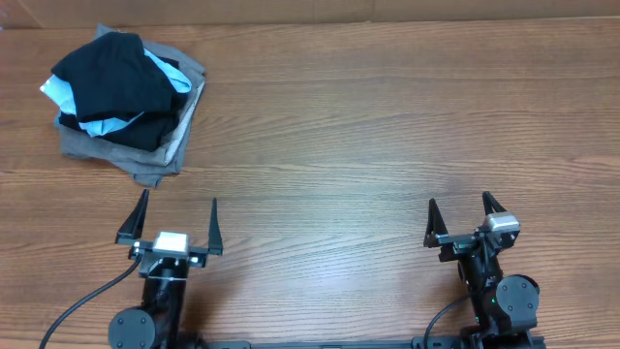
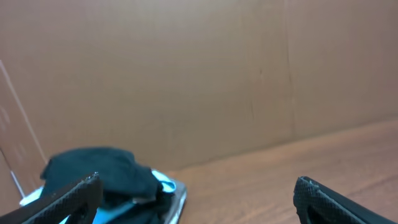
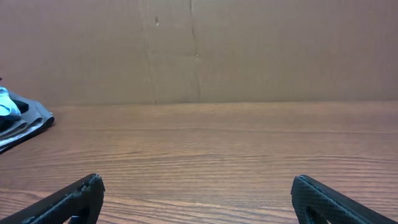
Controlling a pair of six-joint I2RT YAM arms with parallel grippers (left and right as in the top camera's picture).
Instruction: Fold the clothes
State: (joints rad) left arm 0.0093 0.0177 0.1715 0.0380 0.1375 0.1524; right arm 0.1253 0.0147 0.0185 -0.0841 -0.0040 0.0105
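clothes sit in a crumpled heap at the far left corner of my wooden table (image 1: 387, 126), well apart from the right arm and a little way beyond the left one. on top of the heap i see the black t-shirt (image 1: 111, 73), bunched up in soft folds. it is draped over a light blue garment (image 1: 60, 94) that peeks out at the left edge and again as a strip lower down. under both lies a grey garment (image 1: 160, 155), its edges showing along the right and near sides of the pile.

my left gripper (image 1: 179, 197) is at the near edge of the table, on the near side of the heap and slightly to its right. its two fingers are spread wide and hold nothing. the left wrist camera looks out over those fingers (image 2: 68, 196) toward the pile, where the black fabric mounds above the blue and grey layers, with a cardboard wall (image 2: 236, 74) behind.

my right gripper (image 1: 458, 199) is at the near right of the table, its fingers also apart and empty, pointing across open wood grain. in the right wrist view only the edge of the pile shows, at the far left, grey and blue with some black fabric between.
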